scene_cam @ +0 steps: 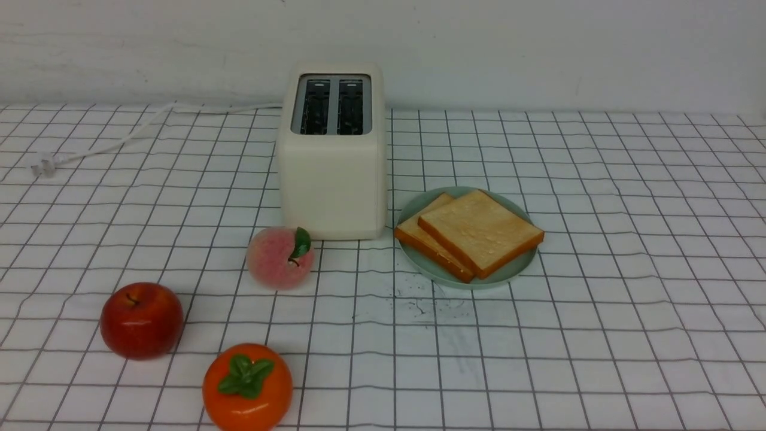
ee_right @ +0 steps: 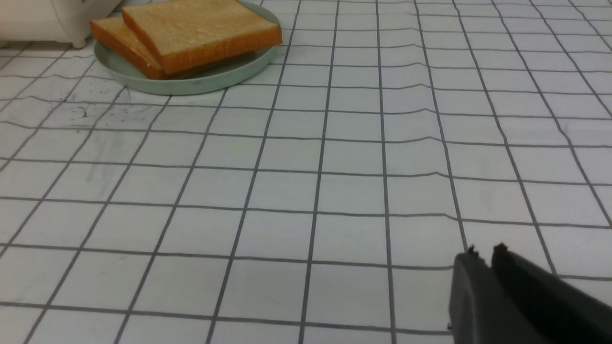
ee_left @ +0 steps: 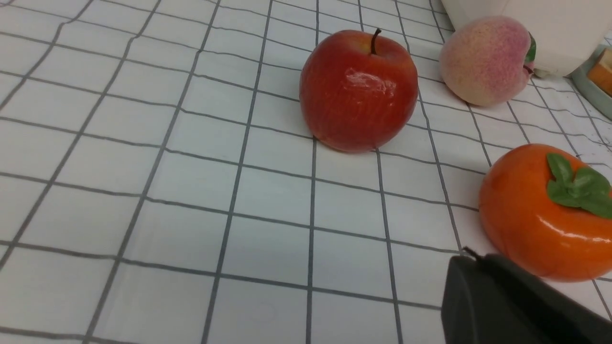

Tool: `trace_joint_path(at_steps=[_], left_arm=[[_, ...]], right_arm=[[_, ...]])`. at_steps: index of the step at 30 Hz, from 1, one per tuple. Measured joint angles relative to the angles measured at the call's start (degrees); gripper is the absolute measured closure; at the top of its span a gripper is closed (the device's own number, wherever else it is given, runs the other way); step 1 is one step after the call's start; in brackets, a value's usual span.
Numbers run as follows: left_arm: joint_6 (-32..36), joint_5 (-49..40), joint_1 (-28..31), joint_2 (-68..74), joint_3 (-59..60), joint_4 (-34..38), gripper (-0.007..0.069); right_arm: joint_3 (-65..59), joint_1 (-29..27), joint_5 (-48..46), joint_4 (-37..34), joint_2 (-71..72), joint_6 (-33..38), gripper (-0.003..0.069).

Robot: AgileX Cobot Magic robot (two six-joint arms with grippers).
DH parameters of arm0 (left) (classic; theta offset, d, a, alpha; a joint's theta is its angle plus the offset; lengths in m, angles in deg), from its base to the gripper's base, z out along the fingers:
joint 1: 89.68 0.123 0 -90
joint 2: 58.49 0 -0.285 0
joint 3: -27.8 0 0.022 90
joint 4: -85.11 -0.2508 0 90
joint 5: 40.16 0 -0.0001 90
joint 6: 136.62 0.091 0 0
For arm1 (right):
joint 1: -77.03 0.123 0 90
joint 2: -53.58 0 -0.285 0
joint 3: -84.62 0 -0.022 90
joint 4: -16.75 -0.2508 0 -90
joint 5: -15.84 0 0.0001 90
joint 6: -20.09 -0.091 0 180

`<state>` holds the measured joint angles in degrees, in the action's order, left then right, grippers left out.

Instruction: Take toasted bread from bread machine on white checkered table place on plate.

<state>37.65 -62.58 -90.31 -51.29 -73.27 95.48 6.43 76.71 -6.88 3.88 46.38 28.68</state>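
**Ana:** On the plate [scene_cam: 519,269], right beside the bread machine [scene_cam: 333,179], both slices of toasted bread [scene_cam: 479,230] lie flat, the upper one overlapping the lower one [scene_cam: 428,239]. Both slots up top look dark and empty from the front.

**Ben:** So by my reading the job looks done. Where are the claws?

**Ana:** Neither arm shows in the front view. The right gripper [ee_right: 485,253] sits low over the white checkered table [scene_cam: 598,335], empty, its two tips almost together with just a sliver of gap showing; whether that counts as open, I can't tell. The plate lies well ahead of it, off toward the toaster's side.

**Ben:** And the left?

**Ana:** The left gripper [ee_left: 471,255] shows as one dark mass, tips together, nothing in it. Just beside it is the orange persimmon [ee_left: 540,215], with the red apple [ee_left: 358,91] and the peach [ee_left: 485,59] farther ahead.

**Ben:** Which arm is nearer the bread?

**Ana:** The right, I'd judge. The plate sits on its side with bare cloth between, while fruit crowds the left arm's route. The top slice's corners point toward the toaster and away.
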Motion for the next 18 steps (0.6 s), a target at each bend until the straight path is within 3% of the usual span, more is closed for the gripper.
trace_joint_path(at_steps=[18], left_arm=[[0.0, 0.0, 0.0, 0.0, 0.0, 0.0, 0.0637]], right_arm=[[0.0, 0.0, 0.0, 0.0, 0.0, 0.0, 0.0584]])
